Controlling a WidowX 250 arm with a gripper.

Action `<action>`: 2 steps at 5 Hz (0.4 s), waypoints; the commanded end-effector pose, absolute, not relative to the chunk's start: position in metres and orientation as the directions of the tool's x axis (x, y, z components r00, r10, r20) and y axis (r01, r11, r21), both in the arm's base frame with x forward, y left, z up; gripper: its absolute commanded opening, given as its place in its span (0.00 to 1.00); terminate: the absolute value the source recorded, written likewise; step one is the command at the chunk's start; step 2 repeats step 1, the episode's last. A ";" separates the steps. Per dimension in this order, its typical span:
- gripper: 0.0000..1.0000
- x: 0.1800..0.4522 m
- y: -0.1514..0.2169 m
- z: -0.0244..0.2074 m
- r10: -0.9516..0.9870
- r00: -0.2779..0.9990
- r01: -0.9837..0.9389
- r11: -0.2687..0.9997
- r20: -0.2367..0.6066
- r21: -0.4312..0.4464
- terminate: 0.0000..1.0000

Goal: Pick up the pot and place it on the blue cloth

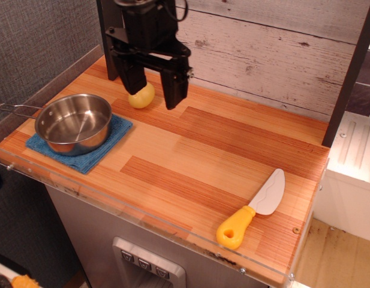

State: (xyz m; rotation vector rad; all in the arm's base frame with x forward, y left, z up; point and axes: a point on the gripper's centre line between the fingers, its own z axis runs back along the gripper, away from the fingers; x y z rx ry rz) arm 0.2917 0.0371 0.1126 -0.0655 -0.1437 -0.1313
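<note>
The shiny steel pot sits upright on the blue cloth at the left end of the wooden counter, its wire handle pointing left. The black gripper hangs above the back of the counter, up and to the right of the pot, apart from it. Its two fingers are spread wide and hold nothing. The left finger partly covers a yellow round object.
A yellow lemon-like object lies just behind the pot, under the gripper. A toy knife with a yellow handle lies at the front right. A clear plastic rim edges the counter front. A wooden plank wall stands behind.
</note>
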 end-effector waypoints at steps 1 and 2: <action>1.00 0.296 0.042 0.129 -0.130 0.973 0.141 0.989 0.192 -0.042 1.00; 1.00 0.296 0.042 0.129 -0.130 0.973 0.141 0.989 0.192 -0.042 1.00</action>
